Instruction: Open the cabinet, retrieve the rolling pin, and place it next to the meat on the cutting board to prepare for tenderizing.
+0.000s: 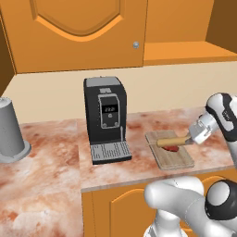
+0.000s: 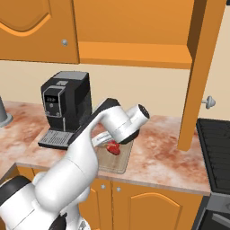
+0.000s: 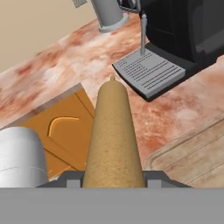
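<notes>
Rolling pin [image 1: 172, 140] (gripped) above cutting board [image 1: 176, 159]

Wood, stone-look and dark plastic surfaces

The rolling pin [image 3: 113, 135] is matt tan wood, finely grained; the cutting board [image 1: 172, 155] pale wood with visible grain; the meat [image 2: 113, 148] glossy red; the desk [image 1: 51, 171] smooth mottled marble-like stone; the coffee machine [image 1: 105, 111] black plastic.

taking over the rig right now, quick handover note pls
Gripper: shut on the rolling pin, held level just above the cutting board.
Meat: on the board, right under the pin.
Cabinet: door swung open, seen in the right base view.
Done: cabinet opened, pin fetched and brought over.
Left: lower the pin onto the board beside the meat, open the fingers, pull back.
</notes>
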